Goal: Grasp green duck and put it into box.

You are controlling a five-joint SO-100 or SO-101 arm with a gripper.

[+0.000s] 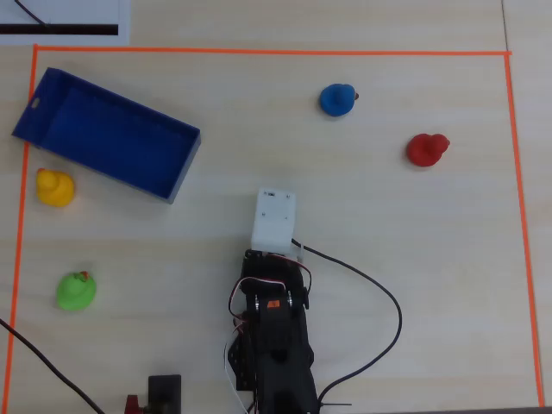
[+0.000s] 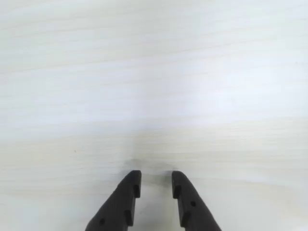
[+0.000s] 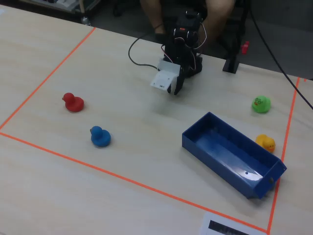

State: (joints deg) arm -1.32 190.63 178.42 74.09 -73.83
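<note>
The end effector is seen in the wrist view with its two dark fingers parted by a narrow gap, nothing held between them, and only bare pale worktop ahead; none of the ducks is caught by that camera. In the overhead view the arm is placed at the middle of the worktop's bottom edge, with its white wrist housing reaching toward the centre. The green duck is found well apart from it, to the left in that view, close to the left orange tape line and toward the bottom left corner of the marked area. In the fixed view the same green duck is seen to the right of the arm, near the right tape line. The coming move is therefore judged to turn on a wide swing of the end effector to the overhead view's left, since the duck lies almost square to the line along which the arm now points. No clear long axis can be made out for the duck; its beak side is too small to be read with confidence. The box is set at an angle near the top left corner, beyond the yellow duck, which lies between box and green duck. The box is empty, and its long side is laid slantwise to the tape.
</note>
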